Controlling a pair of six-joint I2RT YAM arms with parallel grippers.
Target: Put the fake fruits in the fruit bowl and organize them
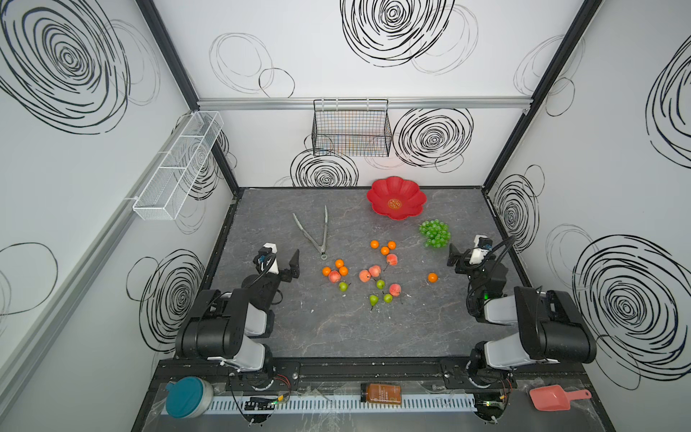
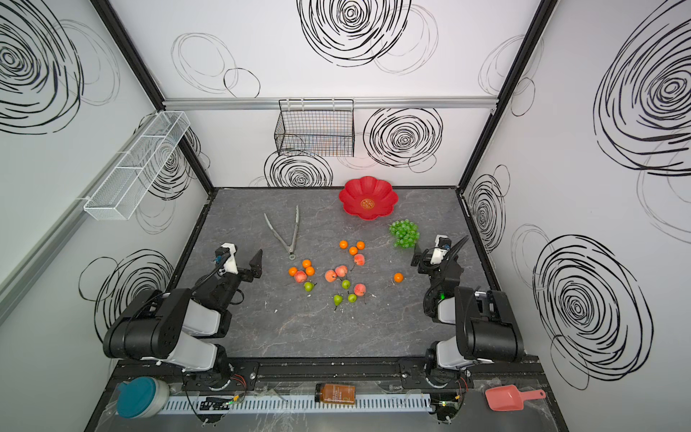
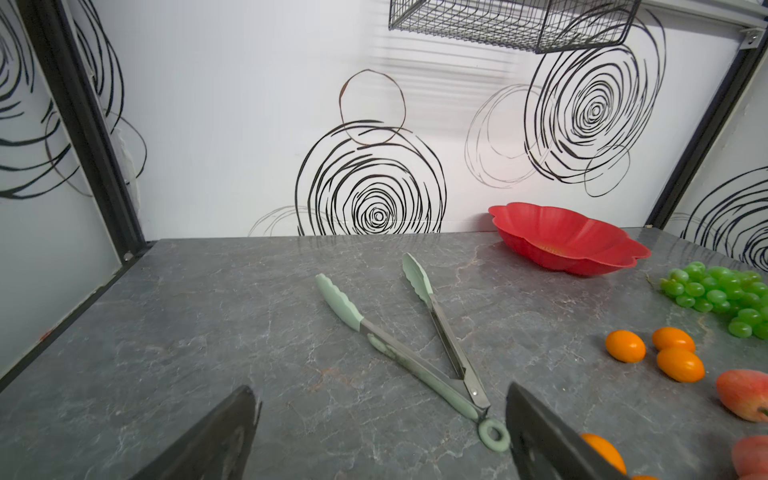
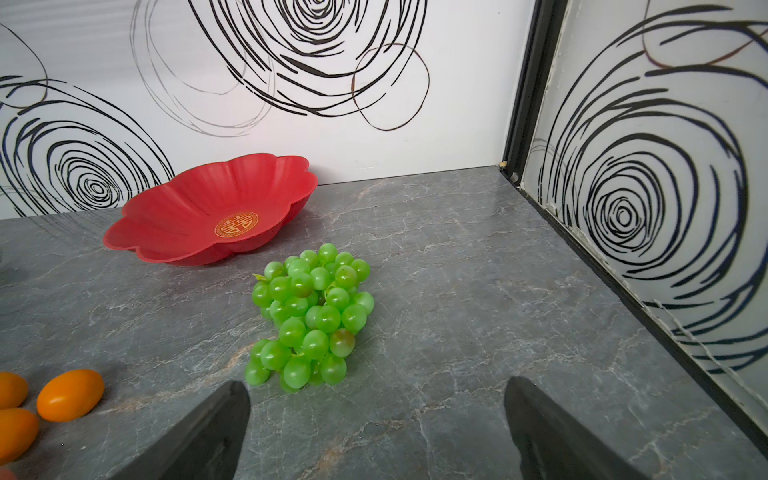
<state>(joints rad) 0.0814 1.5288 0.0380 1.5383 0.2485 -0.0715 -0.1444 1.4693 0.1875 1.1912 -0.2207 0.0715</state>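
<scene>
The red scalloped fruit bowl [image 1: 396,198] [image 2: 368,198] [image 4: 199,224] sits empty at the back of the grey table, its far rim against the wall. A bunch of green grapes [image 1: 434,233] [image 4: 311,316] lies just in front of it. Tangerines [image 1: 384,248], peaches [image 1: 374,270] and pears [image 1: 380,284] are scattered mid-table, and one tangerine [image 1: 432,277] lies apart on the right. My right gripper [image 1: 454,256] [image 4: 376,388] is open and empty, a little short of the grapes. My left gripper [image 1: 295,263] [image 3: 380,392] is open and empty, left of the fruits.
Green-tipped metal tongs [image 1: 316,233] [image 3: 415,332] lie spread open just ahead of the left gripper. A black wire basket [image 1: 351,129] hangs on the back wall and a white mesh shelf [image 1: 175,168] on the left wall. A pink scoop [image 1: 557,397], a brown bottle [image 1: 380,393] and a teal-lidded tub [image 1: 187,396] lie along the front ledge.
</scene>
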